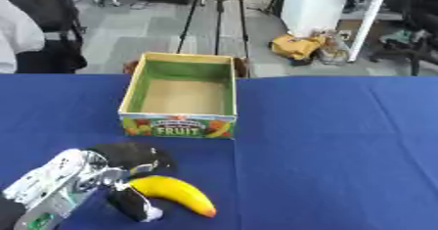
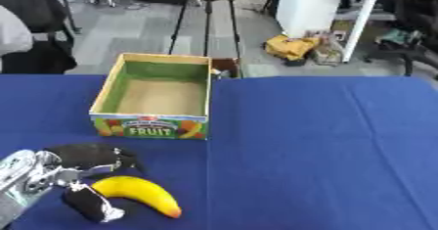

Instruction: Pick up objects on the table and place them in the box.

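Note:
A yellow banana [image 1: 175,194] with an orange tip lies on the blue table near the front left. My left hand [image 1: 109,172] reaches in from the lower left, its fingers above the banana's stem end and its thumb [image 1: 133,205] below, spread around it without closing. An open cardboard fruit box [image 1: 181,96] with a green inner wall stands behind, empty inside. My right hand shows in neither view.
The blue tablecloth [image 1: 342,150] covers the whole table to the right of the box and banana. Beyond the far edge are a tripod [image 1: 218,13], a white cabinet [image 1: 317,4], a yellow bag [image 1: 295,45] on the floor and a black office chair at the far left.

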Robot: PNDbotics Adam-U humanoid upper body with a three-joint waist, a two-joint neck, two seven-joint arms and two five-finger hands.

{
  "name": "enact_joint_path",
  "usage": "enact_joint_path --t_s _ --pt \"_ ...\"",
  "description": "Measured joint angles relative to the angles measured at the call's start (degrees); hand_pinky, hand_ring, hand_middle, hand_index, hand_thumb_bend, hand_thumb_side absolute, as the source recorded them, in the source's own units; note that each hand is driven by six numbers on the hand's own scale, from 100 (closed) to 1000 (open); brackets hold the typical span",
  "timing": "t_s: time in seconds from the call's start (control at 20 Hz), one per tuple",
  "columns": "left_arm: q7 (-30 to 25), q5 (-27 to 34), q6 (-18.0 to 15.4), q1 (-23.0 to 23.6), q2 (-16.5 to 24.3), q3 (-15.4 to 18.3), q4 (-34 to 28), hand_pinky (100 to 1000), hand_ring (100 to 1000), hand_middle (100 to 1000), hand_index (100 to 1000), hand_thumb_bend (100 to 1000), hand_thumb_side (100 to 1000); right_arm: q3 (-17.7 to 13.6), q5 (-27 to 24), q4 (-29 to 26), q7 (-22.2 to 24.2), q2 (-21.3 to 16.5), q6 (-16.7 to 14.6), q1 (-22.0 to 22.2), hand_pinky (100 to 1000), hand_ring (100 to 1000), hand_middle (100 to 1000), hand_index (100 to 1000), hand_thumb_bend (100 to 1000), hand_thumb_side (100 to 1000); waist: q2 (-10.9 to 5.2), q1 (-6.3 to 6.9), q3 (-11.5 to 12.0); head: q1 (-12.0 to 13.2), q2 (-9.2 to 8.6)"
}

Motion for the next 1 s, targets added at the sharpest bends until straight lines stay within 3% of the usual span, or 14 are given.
enact_joint_path --t_s 0.7,1.0 --pt "3.7 -2.8 -1.9 -0.4 -1.8 0.5 4.6 551 773 795 878 187 473 0.0 0.3 0.0 0.1 0.1 -0.1 -0.4 748 852 612 818 100 958 0.41 -0.32 -0.2 0.5 -0.48" --pt "5.3 -3.9 -2.6 -0.7 -2.5 0.8 5.9 539 762 788 873 235 442 0.0 0.5 0.0 0.1 0.5 -0.1 -0.4 748 852 611 818 100 958 0.42 -0.33 -0.3 0.6 -0.49"
